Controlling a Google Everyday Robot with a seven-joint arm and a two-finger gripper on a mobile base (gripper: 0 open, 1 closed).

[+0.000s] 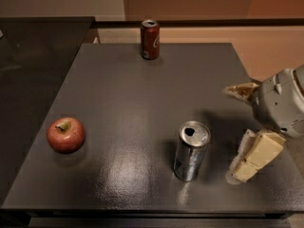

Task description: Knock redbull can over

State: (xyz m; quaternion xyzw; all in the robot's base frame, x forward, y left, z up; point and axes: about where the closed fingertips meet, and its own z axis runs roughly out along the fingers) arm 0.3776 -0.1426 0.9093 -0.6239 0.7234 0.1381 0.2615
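Observation:
The redbull can (191, 151) is a slim silver can that stands upright on the dark table (142, 94), front right of centre. My gripper (231, 133) is at the right edge, just right of the can and apart from it. Its fingers are spread open and hold nothing. One cream finger (252, 156) is well above the table to the right of the can, and the other tan fingertip (239, 90) is farther back. The grey wrist (280, 103) is above the table's right edge.
A red cola can (150, 39) stands upright at the table's far edge. A red apple (65, 135) sits at the front left. A dark counter (33, 46) adjoins the table on the left.

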